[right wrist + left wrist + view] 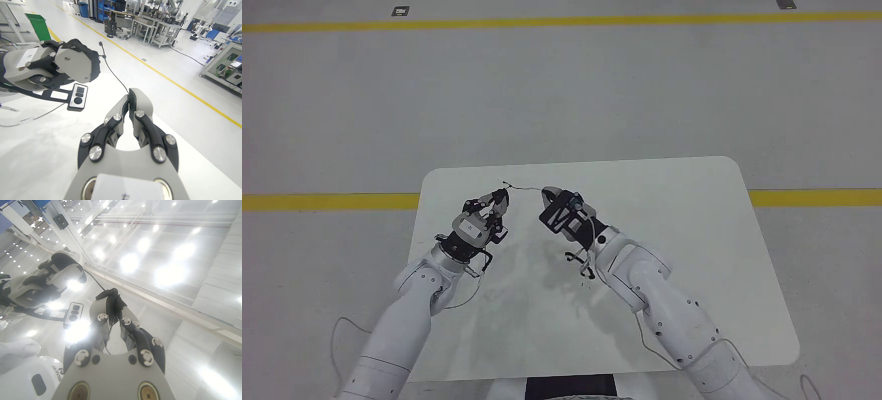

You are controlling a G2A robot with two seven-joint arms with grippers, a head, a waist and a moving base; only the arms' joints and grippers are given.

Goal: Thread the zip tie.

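Left tool and right tool are each pinched tight on the zip tie. It's strung between them, up off the surface, probably so one end can be steered into the other.

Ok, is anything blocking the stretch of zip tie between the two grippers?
Nothing visible does. The left gripper and the right gripper are each shut on the zip tie. Its strap runs free through the air between them, above the table.
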